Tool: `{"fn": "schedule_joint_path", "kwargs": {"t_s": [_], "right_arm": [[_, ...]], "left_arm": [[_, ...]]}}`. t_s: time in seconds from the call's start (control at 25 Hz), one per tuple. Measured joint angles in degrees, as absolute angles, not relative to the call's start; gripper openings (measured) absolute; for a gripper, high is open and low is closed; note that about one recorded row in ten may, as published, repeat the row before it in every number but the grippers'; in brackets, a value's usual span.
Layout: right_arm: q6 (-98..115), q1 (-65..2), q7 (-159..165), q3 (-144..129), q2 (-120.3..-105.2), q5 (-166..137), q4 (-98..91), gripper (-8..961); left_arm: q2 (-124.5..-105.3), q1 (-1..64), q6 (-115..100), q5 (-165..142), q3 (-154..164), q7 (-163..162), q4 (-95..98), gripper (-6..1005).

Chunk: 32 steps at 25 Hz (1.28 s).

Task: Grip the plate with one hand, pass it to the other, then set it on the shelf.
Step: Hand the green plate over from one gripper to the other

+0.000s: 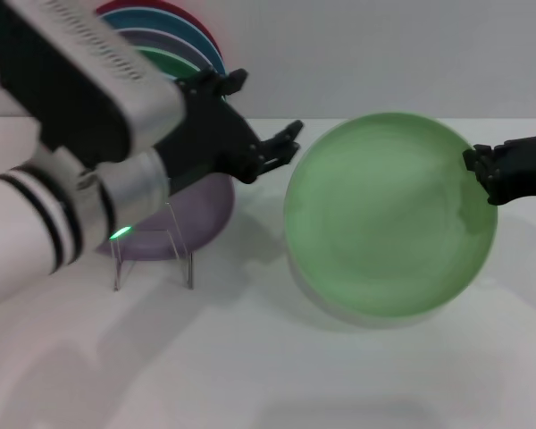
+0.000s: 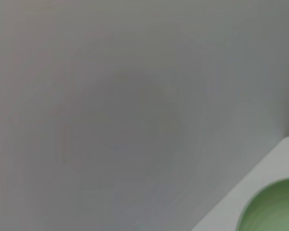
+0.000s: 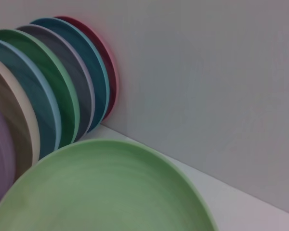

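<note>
The light mint-green plate (image 1: 389,214) is held up above the white table, its face tilted toward me. My right gripper (image 1: 484,174) is shut on its right rim. The plate also shows in the right wrist view (image 3: 101,187) and at a corner of the left wrist view (image 2: 274,209). My left gripper (image 1: 281,150), bulky and black with a green light on the arm, is open and empty just off the plate's upper left rim, not touching it. The metal wire rack (image 1: 152,248) sits on the table at the left, below my left arm.
A lilac-purple plate (image 1: 210,210) is at the front of the rack. A row of coloured plates (image 3: 62,86) stands in the rack at the far left and also shows in the head view (image 1: 174,40). The table's (image 1: 268,375) front stretches in front.
</note>
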<state>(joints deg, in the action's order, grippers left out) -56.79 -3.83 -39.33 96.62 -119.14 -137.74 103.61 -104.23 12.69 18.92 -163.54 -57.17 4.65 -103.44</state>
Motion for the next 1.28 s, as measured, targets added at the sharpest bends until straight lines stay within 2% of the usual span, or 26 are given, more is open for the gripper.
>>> {"fn": "schedule_joint_path", "kwargs": {"t_s": [0.08,0.24,0.28,0.36,0.4,0.44,0.56,1.0,1.28], "right_arm": [[-56.8,-3.8,-40.0,96.6,-119.18,-137.8,103.7,19],[-56.6,-3.8,-40.6,96.5,-119.17,-137.9,103.7,19],[-56.6,-3.7,-40.9,96.5,-119.18,-137.9,103.7,19],[-56.5,-3.6,-41.8,96.4,-119.24,-137.7,103.7,19],[-56.5,-3.5,-42.1,96.3,-119.28,-137.7,103.7,19],[-56.4,-3.4,-42.3,96.2,-119.28,-137.7,103.8,19],[-56.3,-2.9,-43.1,95.9,-119.26,-137.7,104.5,19],[-56.3,-1.5,-44.0,94.3,-119.2,-135.8,107.8,18],[-56.5,-0.4,-44.0,92.9,-119.21,-135.7,109.4,18]], "left_arm": [[-106.27,13.6,22.4,-160.8,-58.6,8.8,-103.7,735],[-112.3,15.0,30.3,-149.3,-64.7,24.4,-103.5,725],[-114.94,15.0,33.1,-146.0,-67.7,30.0,-102.9,722],[-117.17,15.0,36.1,-143.1,-70.7,35.4,-102.0,717],[-117.17,15.0,36.1,-143.1,-70.7,35.4,-102.0,714],[-117.96,16.0,38.9,-138.0,-73.0,39.9,-100.3,712],[-117.59,17.8,40.7,-132.3,-74.6,42.3,-97.9,704],[-118.23,21.6,41.5,-129.2,-76.7,45.5,-90.3,675],[-118.31,22.0,39.9,-129.4,-76.8,45.8,-89.2,657]]}}
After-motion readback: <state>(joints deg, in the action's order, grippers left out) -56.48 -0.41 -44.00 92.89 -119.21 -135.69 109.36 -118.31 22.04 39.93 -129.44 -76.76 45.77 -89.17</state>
